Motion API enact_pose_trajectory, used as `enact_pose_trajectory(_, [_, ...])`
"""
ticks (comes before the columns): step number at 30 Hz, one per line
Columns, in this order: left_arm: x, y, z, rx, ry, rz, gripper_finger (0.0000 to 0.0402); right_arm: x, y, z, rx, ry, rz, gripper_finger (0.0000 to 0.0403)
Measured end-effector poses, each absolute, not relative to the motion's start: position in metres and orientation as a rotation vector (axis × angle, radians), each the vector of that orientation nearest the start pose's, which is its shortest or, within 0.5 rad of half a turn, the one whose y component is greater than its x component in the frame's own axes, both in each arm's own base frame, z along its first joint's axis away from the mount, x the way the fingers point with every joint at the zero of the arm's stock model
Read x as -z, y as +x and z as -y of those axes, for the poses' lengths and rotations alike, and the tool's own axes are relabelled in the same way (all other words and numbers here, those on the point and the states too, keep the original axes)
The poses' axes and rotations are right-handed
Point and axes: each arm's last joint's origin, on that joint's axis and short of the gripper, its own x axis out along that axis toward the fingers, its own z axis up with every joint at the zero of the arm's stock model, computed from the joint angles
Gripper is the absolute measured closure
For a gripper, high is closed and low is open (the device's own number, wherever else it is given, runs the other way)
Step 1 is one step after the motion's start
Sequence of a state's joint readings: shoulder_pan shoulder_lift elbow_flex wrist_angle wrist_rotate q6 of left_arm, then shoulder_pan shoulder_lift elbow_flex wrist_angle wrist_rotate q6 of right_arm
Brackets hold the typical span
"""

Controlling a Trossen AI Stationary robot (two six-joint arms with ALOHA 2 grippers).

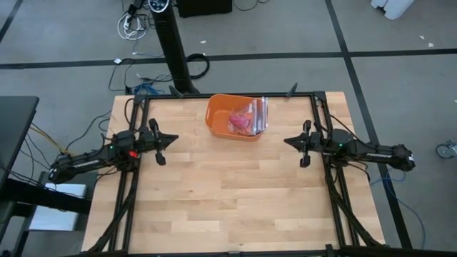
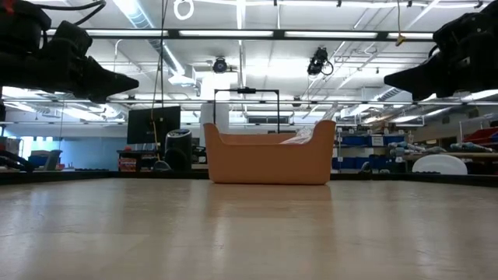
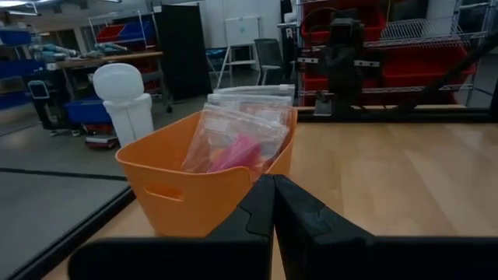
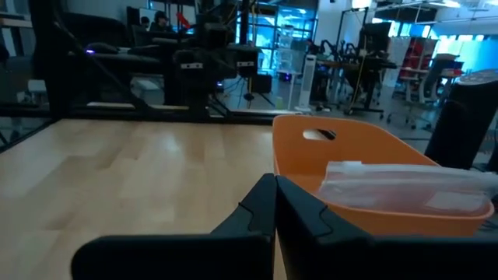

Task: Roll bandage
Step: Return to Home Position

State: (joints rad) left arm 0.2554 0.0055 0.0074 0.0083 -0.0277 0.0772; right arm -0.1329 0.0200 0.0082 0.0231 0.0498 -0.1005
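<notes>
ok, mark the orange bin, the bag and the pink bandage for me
orange bin (image 1: 216,118), high view, bare orange part on its left side.
bag (image 3: 226,120), left wrist view, clear upper panel above the rim.
bandage (image 3: 236,152), left wrist view, pink fabric seen through the bag.

The right end effector (image 4: 275,180) (fingers pressed together) points across the wood surface (image 4: 140,163); just beyond its tips stands an orange bin (image 4: 366,148) holding a clear bag (image 4: 405,187).

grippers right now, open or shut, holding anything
left gripper: shut, empty, above the left of the table.
right gripper: shut, empty, above its right side.
</notes>
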Motion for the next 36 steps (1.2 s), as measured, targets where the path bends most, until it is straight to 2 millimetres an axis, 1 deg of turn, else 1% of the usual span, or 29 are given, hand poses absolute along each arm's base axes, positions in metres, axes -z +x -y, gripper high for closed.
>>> enact_pose_trajectory(14, [-0.1734, 0.0939, -0.0253, -0.285, 0.084, 0.072, 0.0385, -0.1673, 0.0974, 0.0145, 0.185, -0.100, 0.006, 0.0392])
enact_pose_trajectory(36, [-0.1736, 0.0939, -0.0253, -0.283, 0.084, 0.075, 0.0385, -0.1673, 0.0974, 0.0145, 0.185, -0.100, 0.006, 0.0393])
